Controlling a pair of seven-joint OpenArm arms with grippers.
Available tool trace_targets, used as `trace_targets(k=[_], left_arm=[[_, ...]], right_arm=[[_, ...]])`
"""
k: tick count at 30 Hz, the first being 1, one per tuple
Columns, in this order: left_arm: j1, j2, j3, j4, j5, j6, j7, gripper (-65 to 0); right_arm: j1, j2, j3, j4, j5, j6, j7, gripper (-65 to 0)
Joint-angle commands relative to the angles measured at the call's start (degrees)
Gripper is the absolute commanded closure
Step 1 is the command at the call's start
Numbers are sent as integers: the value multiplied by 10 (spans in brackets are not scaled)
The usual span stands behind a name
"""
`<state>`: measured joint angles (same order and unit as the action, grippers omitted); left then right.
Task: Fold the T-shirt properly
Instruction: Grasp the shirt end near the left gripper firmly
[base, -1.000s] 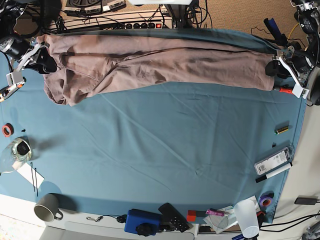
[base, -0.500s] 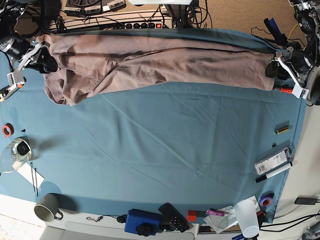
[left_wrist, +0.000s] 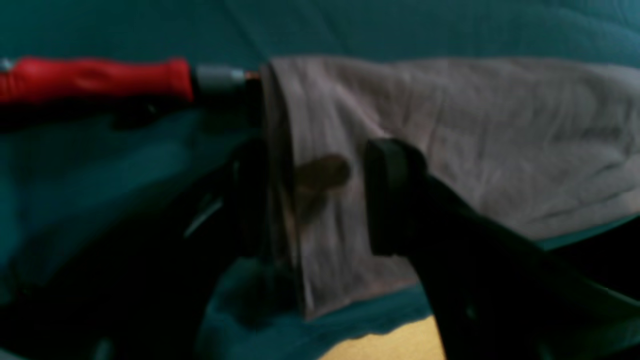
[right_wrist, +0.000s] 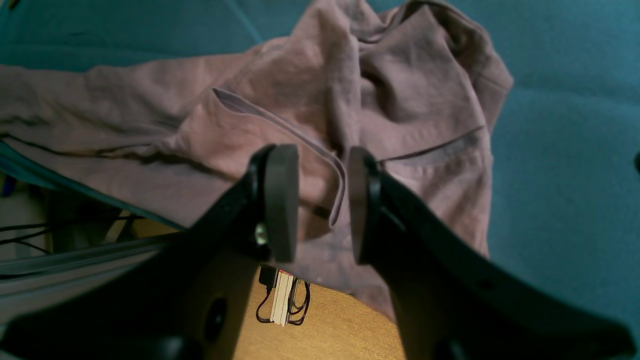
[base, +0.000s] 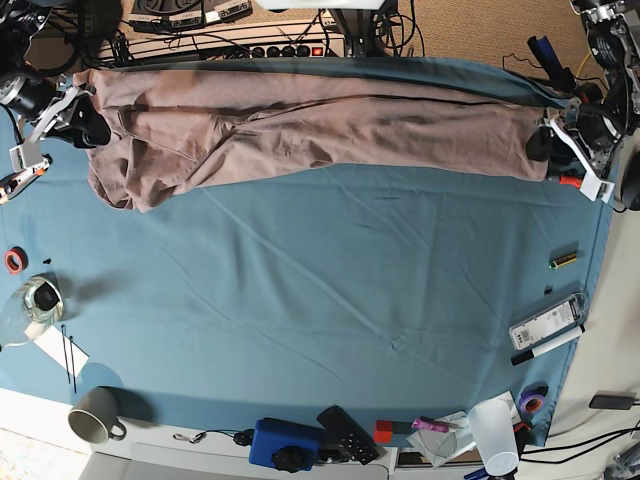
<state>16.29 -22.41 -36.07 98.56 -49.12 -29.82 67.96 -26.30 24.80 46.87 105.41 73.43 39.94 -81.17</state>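
Note:
The mauve T-shirt (base: 300, 125) lies stretched in a long wrinkled band along the far edge of the teal tablecloth (base: 330, 290). My left gripper (base: 541, 141) is at the shirt's right end. In the left wrist view this gripper (left_wrist: 315, 200) stands open, with the hem edge of the shirt (left_wrist: 450, 125) in the gap between its fingers. My right gripper (base: 88, 125) is at the bunched left end. In the right wrist view it (right_wrist: 320, 200) is open over a seam fold of the shirt (right_wrist: 400, 100), its pads apart.
A red-handled tool (base: 570, 181) lies just beside the left gripper and also shows in the left wrist view (left_wrist: 95, 85). A glass (base: 38, 298), red tape roll (base: 13, 260) and mug (base: 95, 415) are at the left. A remote (base: 545, 322), white cup (base: 495, 430) and blue box (base: 285, 443) are at the right and front.
Both grippers have stayed almost where they were. The T-shirt lies as before.

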Motion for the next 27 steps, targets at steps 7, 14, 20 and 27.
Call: trace_targets(k=[7,14,20,27], left_arm=[[-23,-13,-4,10,-10,14,1,-294],[-30,-23,-4,23,-21,13,2,-294],[-33,-51,-5,56,-21,15,6,-294],[-33,-57,-4,72,-23,15,6,-294]], right_arm=[[7,14,7,9,11,1,12,-176],[8,16,7,9,11,1,12,-176],[8,15,7,9,-21,1,12,-176],[7,14,-37,-4,-65,1,12,-176]])
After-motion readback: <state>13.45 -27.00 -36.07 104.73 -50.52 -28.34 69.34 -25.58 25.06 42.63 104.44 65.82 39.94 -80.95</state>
